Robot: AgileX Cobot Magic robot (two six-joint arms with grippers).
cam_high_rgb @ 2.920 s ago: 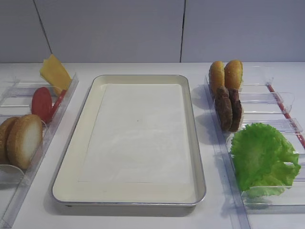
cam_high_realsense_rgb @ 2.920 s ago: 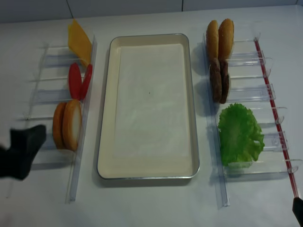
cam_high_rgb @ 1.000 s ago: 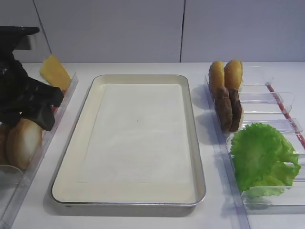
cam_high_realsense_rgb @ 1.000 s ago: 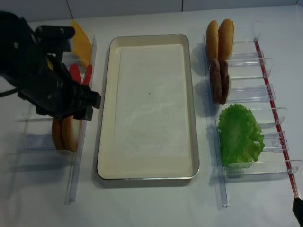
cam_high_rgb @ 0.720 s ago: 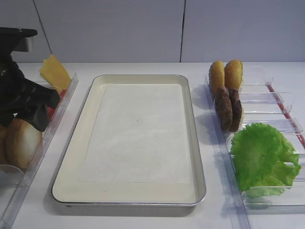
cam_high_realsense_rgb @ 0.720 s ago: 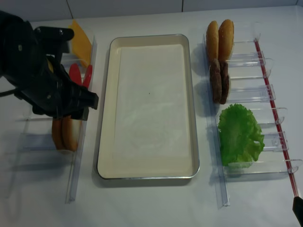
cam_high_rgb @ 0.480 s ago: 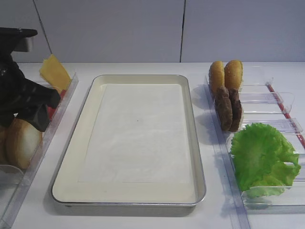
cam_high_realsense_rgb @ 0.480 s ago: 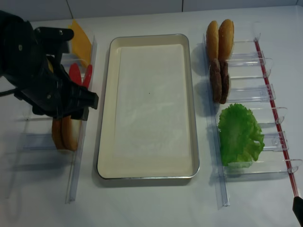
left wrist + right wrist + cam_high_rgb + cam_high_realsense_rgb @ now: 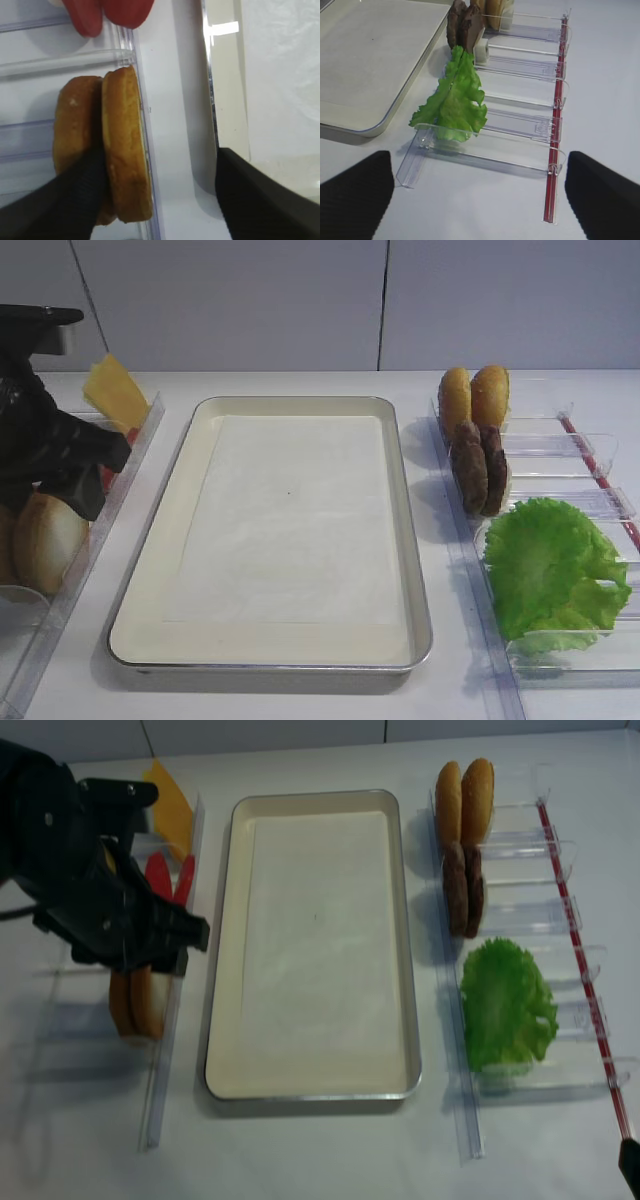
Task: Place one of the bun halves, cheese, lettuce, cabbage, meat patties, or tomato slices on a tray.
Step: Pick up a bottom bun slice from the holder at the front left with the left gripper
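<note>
Two bun halves [image 9: 125, 150] stand on edge in the left clear rack [image 9: 160, 1050]. My left gripper [image 9: 165, 185] is open and lowered over them. One finger [image 9: 75, 195] sits in the gap between the two halves. The other finger [image 9: 260, 200] hangs over the rack's edge, short of the tray. The cream tray [image 9: 290, 540] with its paper liner lies in the middle with nothing on it. Tomato slices [image 9: 165, 885] and cheese [image 9: 168, 810] stand farther back in that rack. Meat patties [image 9: 478, 468] and lettuce [image 9: 550, 565] are in the right rack. My right gripper [image 9: 480, 195] is open over bare table.
Two domed brown buns [image 9: 473, 395] stand at the back of the right clear rack [image 9: 520, 125], which has a red strip [image 9: 559, 100] along its outer side. The left arm's black body [image 9: 40, 430] covers part of the left rack.
The left arm came in from the left edge over the left rack and lowered its open jaws around one bun half. Over the last second it shifted only slightly left.
</note>
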